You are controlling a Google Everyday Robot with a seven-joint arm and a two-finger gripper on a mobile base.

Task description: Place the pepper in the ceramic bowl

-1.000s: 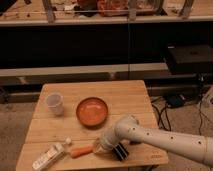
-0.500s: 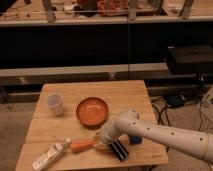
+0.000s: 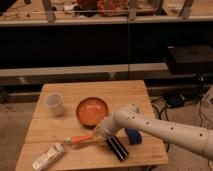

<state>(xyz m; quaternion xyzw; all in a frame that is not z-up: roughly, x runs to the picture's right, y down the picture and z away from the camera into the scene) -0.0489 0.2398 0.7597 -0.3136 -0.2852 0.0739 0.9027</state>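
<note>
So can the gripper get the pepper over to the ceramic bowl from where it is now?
Probably yes. The gripper is at the pepper's right end near the table's front edge, and the ceramic bowl sits just behind it with only bare wood between. The cup and bottle stand off to the left.

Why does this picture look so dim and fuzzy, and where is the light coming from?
In the camera view, the wooden table is warmly lit while the shelving behind sits in deep shadow. Everything is soft: the pepper, the ceramic bowl and the plastic cup have smeared edges. The gripper, at the pepper's right end, blurs into it. No strong glare shows.
</note>
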